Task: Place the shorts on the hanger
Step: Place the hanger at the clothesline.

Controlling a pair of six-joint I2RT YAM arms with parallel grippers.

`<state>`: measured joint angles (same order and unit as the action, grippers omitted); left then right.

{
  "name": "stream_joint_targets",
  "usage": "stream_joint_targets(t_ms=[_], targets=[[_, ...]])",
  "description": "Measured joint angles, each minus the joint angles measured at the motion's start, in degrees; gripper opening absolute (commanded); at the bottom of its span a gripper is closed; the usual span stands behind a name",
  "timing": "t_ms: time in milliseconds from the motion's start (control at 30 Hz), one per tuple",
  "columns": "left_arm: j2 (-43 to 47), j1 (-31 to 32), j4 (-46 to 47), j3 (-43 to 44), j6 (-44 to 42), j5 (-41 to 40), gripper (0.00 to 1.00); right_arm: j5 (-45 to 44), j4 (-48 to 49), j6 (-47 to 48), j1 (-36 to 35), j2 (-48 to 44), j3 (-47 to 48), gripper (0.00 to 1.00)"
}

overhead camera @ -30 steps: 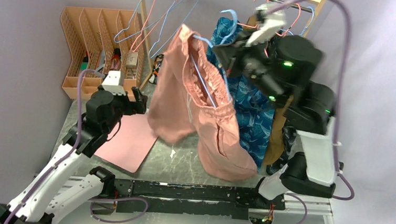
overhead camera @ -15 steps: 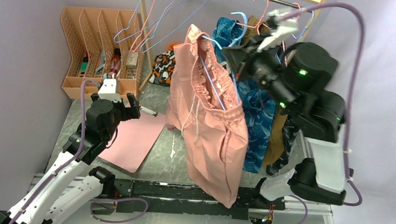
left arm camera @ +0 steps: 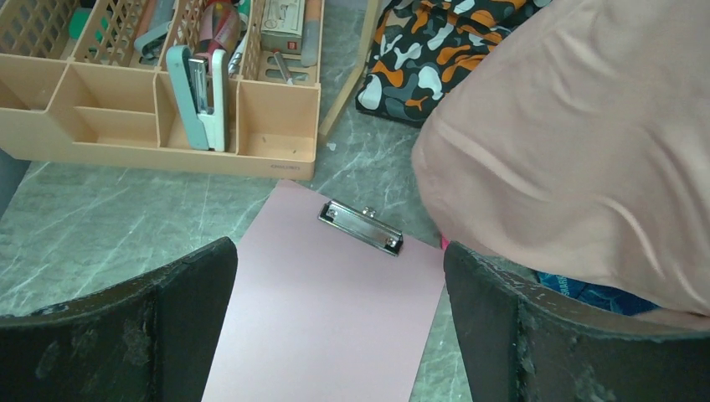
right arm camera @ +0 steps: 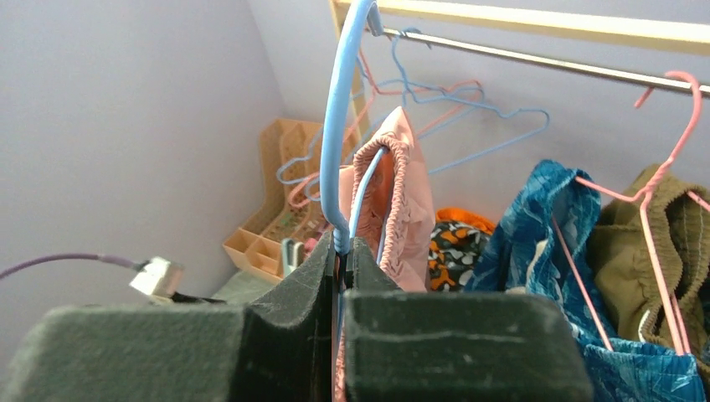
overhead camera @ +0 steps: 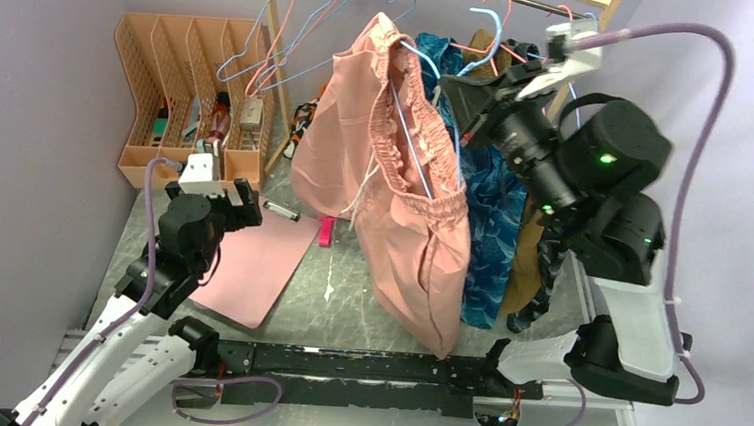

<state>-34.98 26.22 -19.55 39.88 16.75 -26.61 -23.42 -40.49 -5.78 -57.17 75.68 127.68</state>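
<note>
The salmon shorts (overhead camera: pixel 403 210) hang in the air, their gathered waistband threaded over the light-blue wire hanger (overhead camera: pixel 413 147). My right gripper (overhead camera: pixel 469 99) is shut on the hanger's neck just under the hook. In the right wrist view the fingertips of this gripper (right arm camera: pixel 342 251) pinch the blue wire of the hanger (right arm camera: pixel 342 126), and the hook's tip reaches up beside the rail (right arm camera: pixel 536 59). The shorts' waistband (right arm camera: pixel 410 193) hangs just beyond. My left gripper (overhead camera: pixel 238 203) is open and empty, low over the table left of the shorts (left arm camera: pixel 578 151). In its wrist view the left gripper (left arm camera: pixel 339 327) shows wide-apart jaws.
A pink clipboard (left arm camera: pixel 335 293) lies under the left gripper. An orange desk organizer (overhead camera: pixel 186 89) stands at the back left. A blue patterned garment (overhead camera: pixel 489 201), an olive garment (right arm camera: pixel 670 243) and pink hangers (right arm camera: pixel 649 193) hang on the rail. A camouflage cloth (left arm camera: pixel 435 50) lies behind.
My right arm has raised the hanger and shorts up and to the right, toward the rail; the shorts' legs have swung in the air. The left gripper drew back a little, still open.
</note>
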Motion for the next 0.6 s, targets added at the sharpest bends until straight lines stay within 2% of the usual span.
stream_joint_targets(t_ms=[100,233,600], targets=[[-0.11,0.0,0.0,0.0,0.2,-0.04,0.96,-2.84,4.74,1.01,0.0,-0.35,-6.64,0.0],[0.17,-0.02,-0.02,0.0,0.22,-0.09,0.97,-6.29,8.24,2.08,0.0,3.43,-10.95,0.0],[1.2,-0.02,0.0,0.0,0.66,-0.13,0.97,-15.19,14.51,1.84,1.03,6.45,-13.0,0.0]])
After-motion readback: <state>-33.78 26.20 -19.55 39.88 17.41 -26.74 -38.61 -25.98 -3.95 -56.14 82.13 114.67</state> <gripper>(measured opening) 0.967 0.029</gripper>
